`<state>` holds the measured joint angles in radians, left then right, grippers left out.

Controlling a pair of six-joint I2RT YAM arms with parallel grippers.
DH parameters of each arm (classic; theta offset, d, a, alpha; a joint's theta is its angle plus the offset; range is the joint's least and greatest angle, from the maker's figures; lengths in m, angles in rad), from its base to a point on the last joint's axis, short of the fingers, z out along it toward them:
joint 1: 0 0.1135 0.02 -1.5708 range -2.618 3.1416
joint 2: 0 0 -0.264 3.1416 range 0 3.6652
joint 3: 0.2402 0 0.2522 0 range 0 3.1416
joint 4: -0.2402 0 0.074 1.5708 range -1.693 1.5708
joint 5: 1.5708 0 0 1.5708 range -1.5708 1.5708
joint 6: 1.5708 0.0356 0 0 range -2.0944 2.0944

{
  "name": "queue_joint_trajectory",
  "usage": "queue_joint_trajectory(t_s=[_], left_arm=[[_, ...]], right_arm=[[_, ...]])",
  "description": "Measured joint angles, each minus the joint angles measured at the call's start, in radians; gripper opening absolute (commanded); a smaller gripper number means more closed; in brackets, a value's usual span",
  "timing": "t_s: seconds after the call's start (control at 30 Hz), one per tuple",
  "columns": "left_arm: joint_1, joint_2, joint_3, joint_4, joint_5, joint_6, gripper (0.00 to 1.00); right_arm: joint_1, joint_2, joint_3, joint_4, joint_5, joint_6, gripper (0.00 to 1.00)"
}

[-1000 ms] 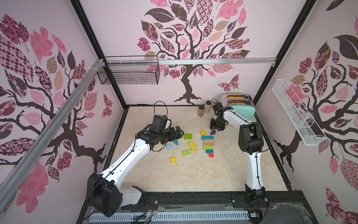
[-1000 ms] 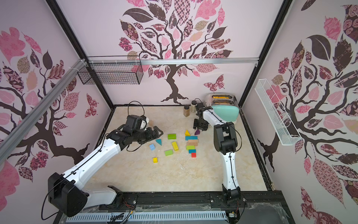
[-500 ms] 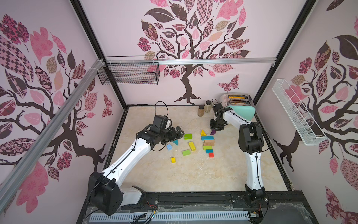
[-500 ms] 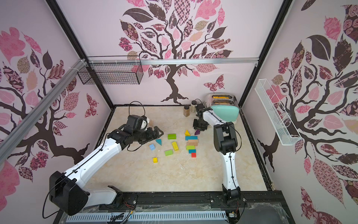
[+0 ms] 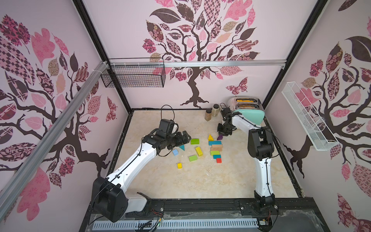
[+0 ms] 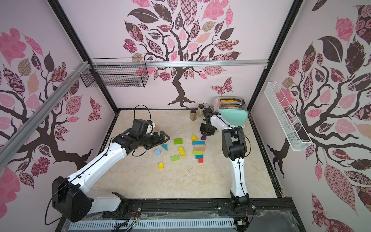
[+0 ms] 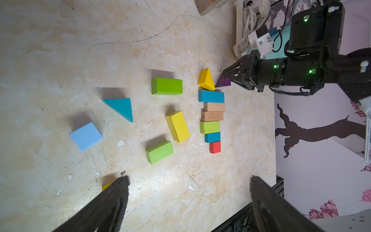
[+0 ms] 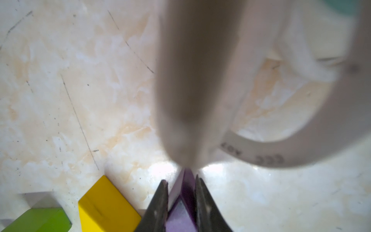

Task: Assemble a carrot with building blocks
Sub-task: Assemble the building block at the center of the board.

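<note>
**Right jaws pinch the purple wedge at the head of the column**

We see a column (image 7: 211,116) of blocks laid flat on the worktop (image 5: 200,180), touching end to end. It runs from a teal bar (image 7: 211,96) through two tan bars, a green block (image 7: 209,127) and a small teal block (image 7: 212,137) to a red cube (image 7: 215,147).

A yellow wedge (image 7: 205,80) touches the column at its teal-bar end. The purple wedge (image 7: 223,82) rests on the worktop just beside the yellow wedge, at that same end.

The right arm (image 5: 241,122) reaches down to the purple wedge. The right jaws stand narrow, and each of the fingers (image 8: 160,200) lies against one flank of the wedge, gripping it.

Loose blocks lie off to one side of the column:
- Nearest it are a green bar (image 7: 167,86), a yellow bar (image 7: 177,126) and a second green bar (image 7: 159,152).
- Farther out are a teal wedge (image 7: 121,107), a light blue block (image 7: 86,136) and a small yellow cube (image 5: 179,165).

The left arm (image 5: 140,156) comes in from that same side of the column. The left jaws are spread wide and hold nothing, near the green bar.
</note>
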<state>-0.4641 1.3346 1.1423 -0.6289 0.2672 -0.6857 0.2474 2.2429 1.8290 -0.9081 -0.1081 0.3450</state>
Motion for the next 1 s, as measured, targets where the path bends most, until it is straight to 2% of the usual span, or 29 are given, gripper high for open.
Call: queue_joint_trajectory(t_s=[0.7, 1.0], left_arm=[[0.0, 0.005, 0.0, 0.006, 0.0, 0.0, 0.98], [0.0, 0.005, -0.004, 0.008, 0.0, 0.0, 0.98]], right_arm=[[0.023, -0.015, -0.029, -0.001, -0.019, 0.048, 0.26], [0.036, -0.017, -0.038, -0.002, -0.013, 0.06, 0.37]])
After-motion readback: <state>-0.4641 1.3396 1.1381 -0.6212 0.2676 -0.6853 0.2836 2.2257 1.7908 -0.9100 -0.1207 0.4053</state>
